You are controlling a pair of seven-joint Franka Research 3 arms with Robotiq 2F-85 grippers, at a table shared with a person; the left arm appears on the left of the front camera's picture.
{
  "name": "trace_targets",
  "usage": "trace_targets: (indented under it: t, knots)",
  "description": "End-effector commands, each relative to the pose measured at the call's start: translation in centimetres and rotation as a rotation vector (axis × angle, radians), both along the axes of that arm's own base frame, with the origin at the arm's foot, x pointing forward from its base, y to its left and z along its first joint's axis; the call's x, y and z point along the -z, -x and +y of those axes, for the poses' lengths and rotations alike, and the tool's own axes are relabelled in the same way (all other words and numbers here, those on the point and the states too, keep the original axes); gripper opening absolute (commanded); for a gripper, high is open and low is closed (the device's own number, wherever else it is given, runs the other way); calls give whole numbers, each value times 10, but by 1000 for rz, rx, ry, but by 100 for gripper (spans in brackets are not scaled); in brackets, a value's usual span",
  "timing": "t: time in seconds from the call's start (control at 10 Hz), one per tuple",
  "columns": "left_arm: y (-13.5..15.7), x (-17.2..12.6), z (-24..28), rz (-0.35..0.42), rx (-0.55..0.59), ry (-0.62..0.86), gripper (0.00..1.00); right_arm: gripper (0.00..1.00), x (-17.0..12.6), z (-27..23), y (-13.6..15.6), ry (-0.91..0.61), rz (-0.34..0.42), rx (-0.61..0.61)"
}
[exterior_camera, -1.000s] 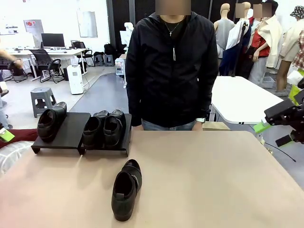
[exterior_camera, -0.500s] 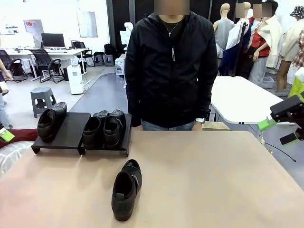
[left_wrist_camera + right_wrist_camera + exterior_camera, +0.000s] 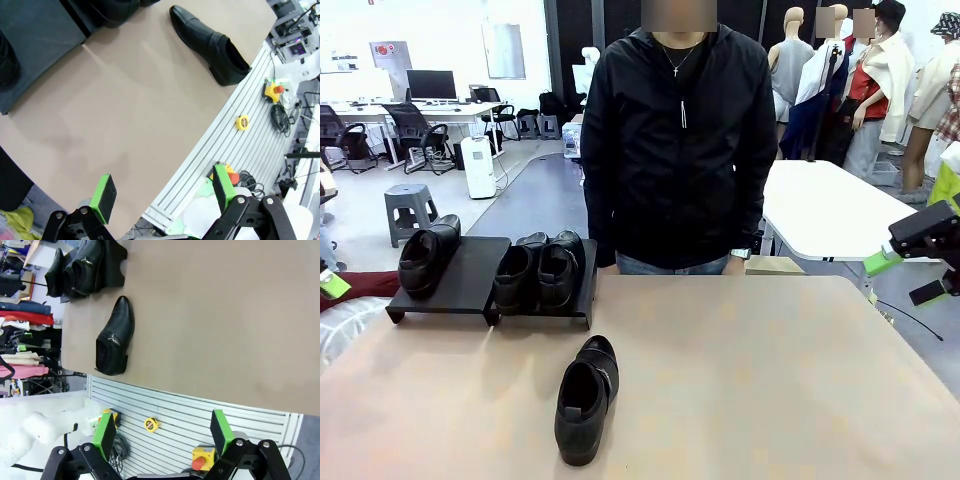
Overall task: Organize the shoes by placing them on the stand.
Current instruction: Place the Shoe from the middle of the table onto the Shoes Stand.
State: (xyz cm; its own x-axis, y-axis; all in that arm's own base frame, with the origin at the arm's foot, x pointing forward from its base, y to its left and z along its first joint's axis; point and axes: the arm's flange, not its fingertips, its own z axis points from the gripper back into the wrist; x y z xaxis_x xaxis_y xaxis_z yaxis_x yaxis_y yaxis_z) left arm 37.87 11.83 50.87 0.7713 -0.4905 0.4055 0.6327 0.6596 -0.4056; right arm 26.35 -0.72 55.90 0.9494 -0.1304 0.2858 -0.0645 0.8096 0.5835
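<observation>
Glossy black loafer (image 3: 586, 398) lies on matte tan tabletop (image 3: 750, 380), stand (image 3: 470, 280) at ten o'clock; left gripper (image 3: 164, 192) and right gripper (image 3: 163, 432) gape wide, empty.

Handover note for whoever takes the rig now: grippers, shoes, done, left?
Left gripper: open, empty, above the table's near edge.
Right gripper: open, empty, off to the table's right side.
Stand: one shoe on the left panel, two shoes side by side on the right panel.
Fourth shoe lies on the table in front of the stand.
Done: three placed. Left: the fourth, beside the lone shoe.
</observation>
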Motion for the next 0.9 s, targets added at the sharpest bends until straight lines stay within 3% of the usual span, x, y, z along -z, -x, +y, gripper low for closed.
trace_targets:
  t: [0.0, 0.1, 0.2, 0.3, 0.5, 0.6, 0.8]
  knots:
    - [2, 1, -1, -3, -14, -6, 100, 100, -1, -1, 0, -23, -19, -28]
    - [0, 0, 0, 0, 0, 0, 100, 100, -1, -1, 0, -23, -19, -28]
    - [3, -1, -41, 31, -71, -43, 100, 100, -1, -1, 0, -23, -19, -28]
    - [10, 1, -102, 151, -232, -37, 100, 100, -1, -1, 0, -23, -19, -28]
    - [16, 17, -199, 222, -459, -141, 100, 100, -1, -1, 0, -23, -19, -28]
    - [15, 31, -242, 270, -502, -185, 100, 100, -1, -1, 0, -23, -19, -28]
    - [24, 75, -335, 283, -424, -296, 100, 100, -1, -1, 0, -23, -19, -28]
